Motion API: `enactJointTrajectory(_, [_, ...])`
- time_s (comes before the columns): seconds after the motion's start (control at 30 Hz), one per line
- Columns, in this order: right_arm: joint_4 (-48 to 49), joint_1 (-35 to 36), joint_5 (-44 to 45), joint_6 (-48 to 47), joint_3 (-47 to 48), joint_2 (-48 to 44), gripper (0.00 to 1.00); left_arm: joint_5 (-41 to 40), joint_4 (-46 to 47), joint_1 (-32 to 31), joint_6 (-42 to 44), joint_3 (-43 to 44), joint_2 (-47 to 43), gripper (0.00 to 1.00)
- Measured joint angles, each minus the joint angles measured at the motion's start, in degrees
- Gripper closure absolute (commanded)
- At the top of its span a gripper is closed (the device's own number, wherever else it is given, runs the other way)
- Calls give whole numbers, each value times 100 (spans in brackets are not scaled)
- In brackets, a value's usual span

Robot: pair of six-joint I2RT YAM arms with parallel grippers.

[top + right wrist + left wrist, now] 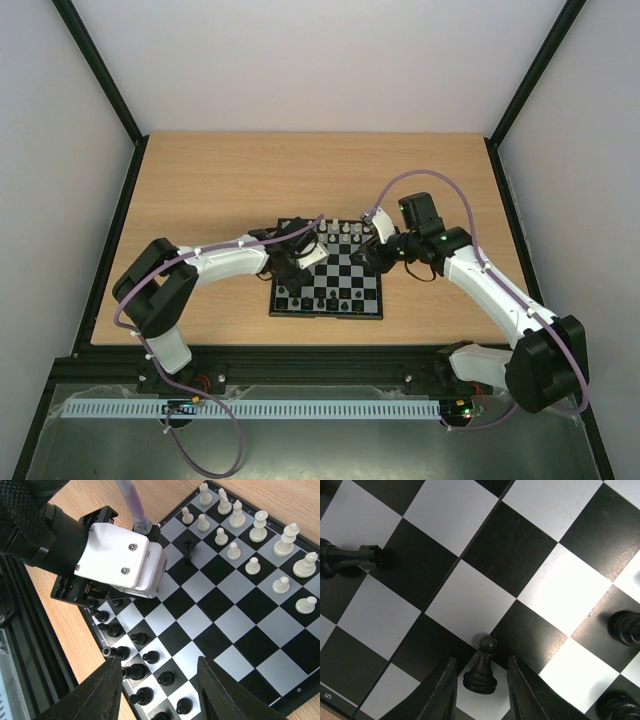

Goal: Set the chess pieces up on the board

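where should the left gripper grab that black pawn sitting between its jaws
Take the black pawn at its narrow body below the round head, from above with the left gripper, one jaw on each side. It seems to stand upright on a wider base, so the waist gives the surest hold.

A small black-rimmed chessboard of black and light-grey squares (326, 314) lies flat, centred near the front. Tiny white pieces (345, 232) line its far rows and tiny black pieces (320, 300) its near rows. A lone black piece (188, 549) lies on its side at the far left beside the white pawns.

My desk (220, 190) is matt wood grain. The board (470, 595) is glossy and faintly scratched, and the black pawn (481, 667) looks like smooth plastic.
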Motion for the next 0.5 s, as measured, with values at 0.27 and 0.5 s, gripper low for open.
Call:
enactJointTrajectory(0.27, [0,0,-42,2,0,37,58,39,13,0,-37,-118,-94,73])
enactJointTrajectory(0.5, [2,0,-74,2,0,103,58,109,28,0,-83,-133,-103,78])
